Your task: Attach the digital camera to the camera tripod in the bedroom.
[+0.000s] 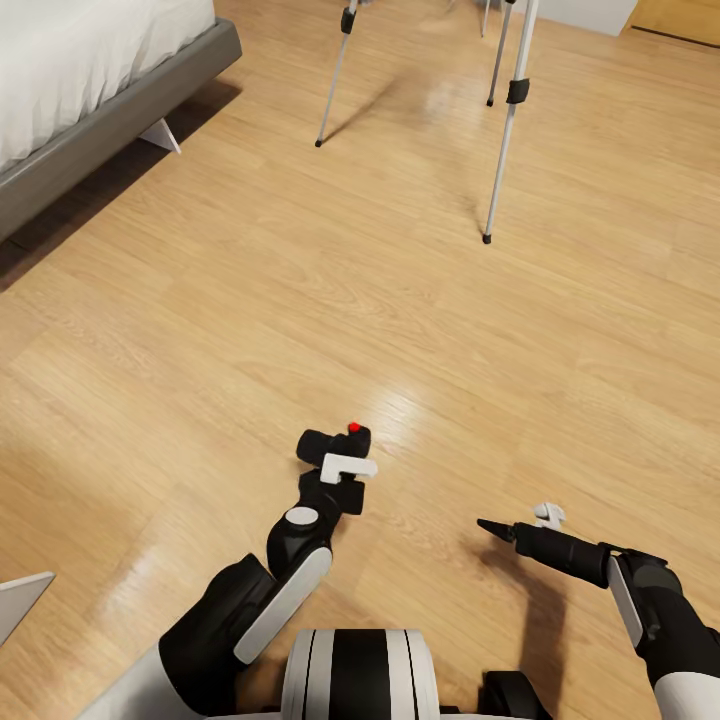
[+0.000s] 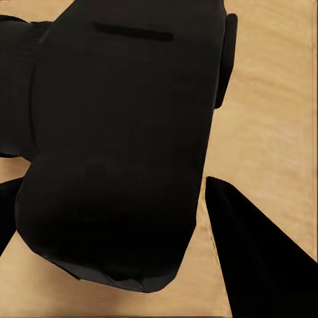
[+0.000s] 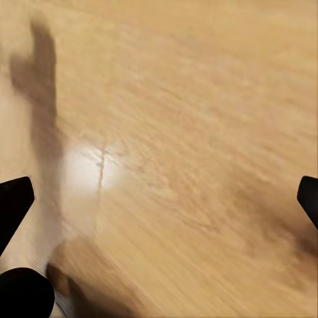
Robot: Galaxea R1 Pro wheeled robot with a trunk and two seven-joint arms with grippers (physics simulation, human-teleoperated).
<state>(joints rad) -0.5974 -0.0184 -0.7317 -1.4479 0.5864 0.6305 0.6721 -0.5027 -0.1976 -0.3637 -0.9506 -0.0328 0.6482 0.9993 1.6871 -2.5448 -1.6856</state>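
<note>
The digital camera (image 1: 335, 441), a small black box with a red button on top, is held just above the wood floor by my left gripper (image 1: 340, 458), which is shut on it. In the left wrist view the camera body (image 2: 119, 132) sits between the two dark fingers (image 2: 255, 265). My right gripper (image 1: 497, 527) hovers low over bare floor to the right, open, with nothing between its fingertips (image 3: 13, 202). The camera tripod's silver legs (image 1: 510, 120) stand ahead at the top of the head view; its head is out of view.
The grey-framed bed (image 1: 110, 115) with a white mattress fills the far left corner. A wooden door (image 1: 680, 18) edge shows at the far right. Light wood floor (image 1: 300, 280) stretches between me and the tripod. A white corner (image 1: 20, 598) pokes in at lower left.
</note>
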